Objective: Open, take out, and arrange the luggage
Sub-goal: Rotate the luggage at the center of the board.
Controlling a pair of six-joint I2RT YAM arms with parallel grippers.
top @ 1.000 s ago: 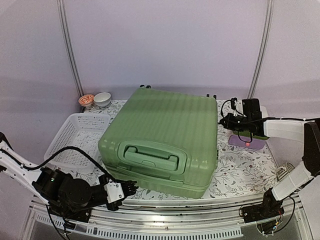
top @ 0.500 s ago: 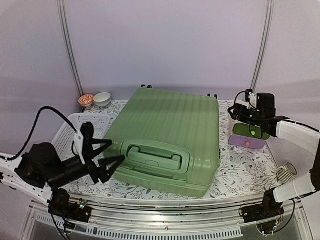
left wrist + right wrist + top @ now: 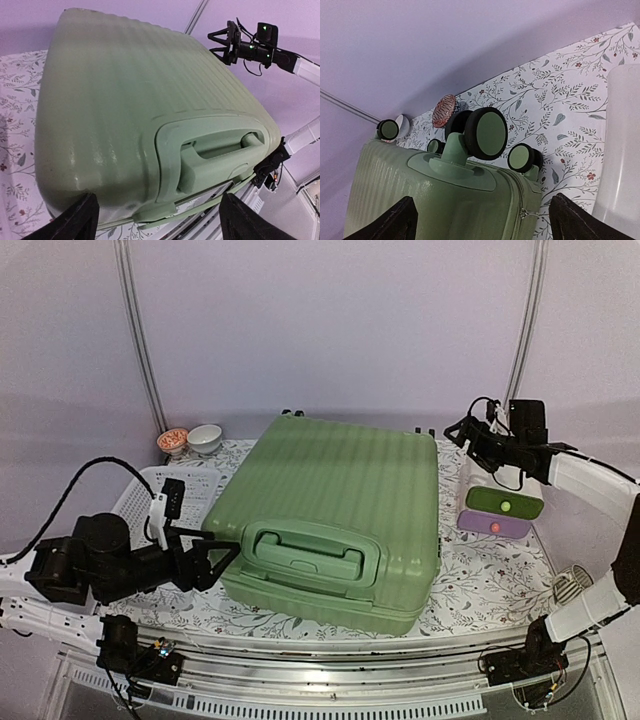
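Note:
The luggage [image 3: 335, 505] is a big light-green ribbed suitcase lying flat mid-table, handle [image 3: 305, 552] facing the near edge and black wheels [image 3: 485, 132] at the far end. In the left wrist view the luggage [image 3: 135, 105] fills the frame, and a narrow gap shows along the seam under its handle [image 3: 220, 155]. My left gripper [image 3: 215, 555] is open beside the near-left corner, with nothing between its fingers [image 3: 80, 220]. My right gripper [image 3: 465, 430] is open and empty, hovering off the far-right corner above the wheels. A zipper pull [image 3: 525, 215] shows on that corner.
A white perforated basket [image 3: 150, 505] sits left of the suitcase. A red patterned bowl [image 3: 173, 440] and a white bowl [image 3: 205, 437] stand at the back left. A white, green and purple box [image 3: 500, 512] lies at the right, and a small white round object [image 3: 572, 585] near the right arm.
Both grippers have gone from shut to open. The left one rose from the table's front edge to the suitcase's near-left corner. The right one drew back and up from the right side.

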